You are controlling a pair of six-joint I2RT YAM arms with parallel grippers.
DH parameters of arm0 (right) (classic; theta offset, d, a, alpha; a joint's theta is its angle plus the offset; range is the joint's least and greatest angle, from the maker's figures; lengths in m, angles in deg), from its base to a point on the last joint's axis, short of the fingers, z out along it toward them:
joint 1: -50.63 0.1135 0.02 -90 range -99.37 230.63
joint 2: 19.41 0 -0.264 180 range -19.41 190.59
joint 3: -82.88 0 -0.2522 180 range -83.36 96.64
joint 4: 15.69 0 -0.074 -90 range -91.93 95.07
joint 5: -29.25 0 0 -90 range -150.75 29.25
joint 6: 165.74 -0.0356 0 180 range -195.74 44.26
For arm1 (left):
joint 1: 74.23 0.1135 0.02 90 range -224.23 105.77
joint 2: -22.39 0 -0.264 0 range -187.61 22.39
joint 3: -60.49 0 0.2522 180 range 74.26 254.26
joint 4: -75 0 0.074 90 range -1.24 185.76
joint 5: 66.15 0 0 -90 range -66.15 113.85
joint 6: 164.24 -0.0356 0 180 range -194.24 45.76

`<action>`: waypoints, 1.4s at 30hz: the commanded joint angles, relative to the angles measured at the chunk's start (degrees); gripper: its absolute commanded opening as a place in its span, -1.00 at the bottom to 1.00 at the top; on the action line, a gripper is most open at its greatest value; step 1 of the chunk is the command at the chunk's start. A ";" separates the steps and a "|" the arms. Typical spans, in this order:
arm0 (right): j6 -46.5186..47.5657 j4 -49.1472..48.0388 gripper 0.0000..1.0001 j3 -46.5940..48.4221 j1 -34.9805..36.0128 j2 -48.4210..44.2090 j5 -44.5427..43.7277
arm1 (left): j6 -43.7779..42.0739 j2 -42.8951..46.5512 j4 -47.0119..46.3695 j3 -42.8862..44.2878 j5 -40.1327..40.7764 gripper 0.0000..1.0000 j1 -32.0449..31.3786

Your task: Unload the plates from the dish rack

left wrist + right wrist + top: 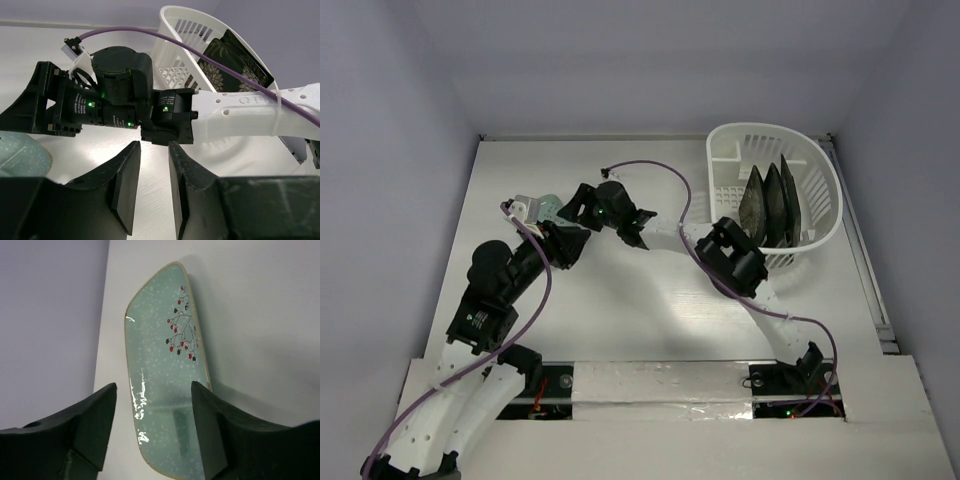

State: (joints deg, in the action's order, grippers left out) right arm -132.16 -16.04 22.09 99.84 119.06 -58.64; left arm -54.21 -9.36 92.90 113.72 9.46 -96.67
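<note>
- The white table (650, 320) is bare across its near middle, between my two arms. There is also bare surface along the far edge, behind my wrists.
- The white dish rack (725, 165) sits in the far right corner, its rim close to the table's right edge.
- My right arm (765, 310) rises from its base and folds at the elbow just beside the rack's front wall. From there it reaches left across the table, with the wrist turned down.
- My left arm (480, 310) leans forward and bends right, so its wrist ends just beside my right wrist. There is little room between the two.
- Three dark plates (770, 205) stand on edge inside the rack, leaning side by side. In the left wrist view one of them shows a white flower pattern.
- The pale mint plate (160, 365) is speckled white, with a twig of red and dark berries. It lies flat on the table left of centre, well apart from the rack. The table's edge against the lilac wall shows beyond one of its long sides.
- My right gripper (152, 390) hangs over that plate with its fingers spread wide. A gap shows between one finger and the plate's edge, so it is not pinching the plate.
- My left gripper (154, 147) has its fingers parted by a narrow gap. Only bare table shows between them.
- A purple cable (685, 195) loops over my right forearm.
</note>
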 commanded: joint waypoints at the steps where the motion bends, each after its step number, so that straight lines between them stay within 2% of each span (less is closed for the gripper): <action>1: -0.27 -5.14 0.40 -2.68 0.62 -4.08 0.71 | 0.18 0.46 -2.56 2.02 -0.55 -0.48 -0.24; 6: 4.91 -4.26 0.45 -7.79 0.62 -11.81 -1.58 | 0.10 0.72 -2.56 2.02 -0.37 -0.41 -0.24; 8: 8.24 -3.03 0.42 -10.68 0.62 -17.60 -4.39 | 0.10 0.63 -2.56 2.11 -0.20 -0.39 -0.24; 10: 10.97 -1.89 0.16 -13.15 0.62 -22.26 -6.06 | 0.01 0.81 -2.38 2.11 0.15 -0.38 -0.24; 11: 13.86 -1.37 -0.15 -14.73 0.62 -27.50 -8.67 | 0.01 0.81 -2.38 2.11 0.33 -0.38 -0.24; 13: 16.95 1.69 -1.00 -19.65 0.62 -33.24 -12.81 | 0.01 0.81 -2.30 2.11 0.33 -0.39 -0.24; 14: 20.27 2.93 -1.00 -21.41 0.62 -39.10 -17.27 | 0.01 0.90 -2.30 2.11 0.33 -0.44 0.28; 16: 23.19 7.31 -1.00 -26.94 0.10 -45.10 -21.77 | 0.01 1.16 -2.21 2.11 0.42 -0.55 0.29; 17: 25.90 9.08 -1.00 -28.88 -0.86 -48.09 -26.76 | 0.01 1.16 -2.30 2.02 0.42 -0.70 0.29; 18: 26.88 11.19 -1.00 -30.46 -1.39 -53.78 -29.50 | 0.01 1.16 -2.21 2.02 0.42 -0.77 0.29; 21: 29.17 25.74 -1.00 -35.21 -5.43 -63.55 -38.92 | 0.09 1.42 -2.21 2.02 0.51 -1.00 0.29; 23: 29.53 31.48 -1.00 -37.50 -8.50 -67.27 -42.95 | 0.10 1.51 -2.21 2.02 0.68 -1.00 0.29; 26: 30.49 39.58 -1.00 -39.61 -16.15 -71.85 -42.46 | 0.18 1.51 -2.12 2.02 0.51 -1.00 0.29; 28: 31.37 42.84 -0.61 -40.06 -19.93 -72.29 -42.54 | 0.18 1.51 -2.21 1.93 0.16 -1.00 0.29; 30: 32.69 45.30 -0.25 -38.92 -21.34 -70.19 -41.83 | 0.18 1.43 -2.30 1.93 -0.28 -0.92 0.29; 31: 32.95 47.22 0.04 -38.39 -22.05 -69.14 -42.27 | 0.18 1.42 -2.21 1.93 -0.28 -0.88 0.29; 32: 33.30 48.11 0.13 -37.43 -22.57 -66.87 -42.97 | 0.10 1.34 -2.21 1.93 -0.37 -0.81 0.29; 36: 34.80 48.65 0.19 -36.98 -24.07 -63.25 -41.05 | 0.10 1.42 -2.12 1.93 -0.20 -0.62 0.29; 42: 35.42 47.86 0.00 -37.86 -25.48 -59.82 -42.36 | 0.09 1.07 -2.38 1.93 -0.55 -0.49 -0.24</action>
State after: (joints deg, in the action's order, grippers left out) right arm -98.11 31.21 -16.68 74.90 58.91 -99.34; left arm -54.17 -8.48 92.92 113.72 9.57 -96.67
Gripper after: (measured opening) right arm 0.516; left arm 0.250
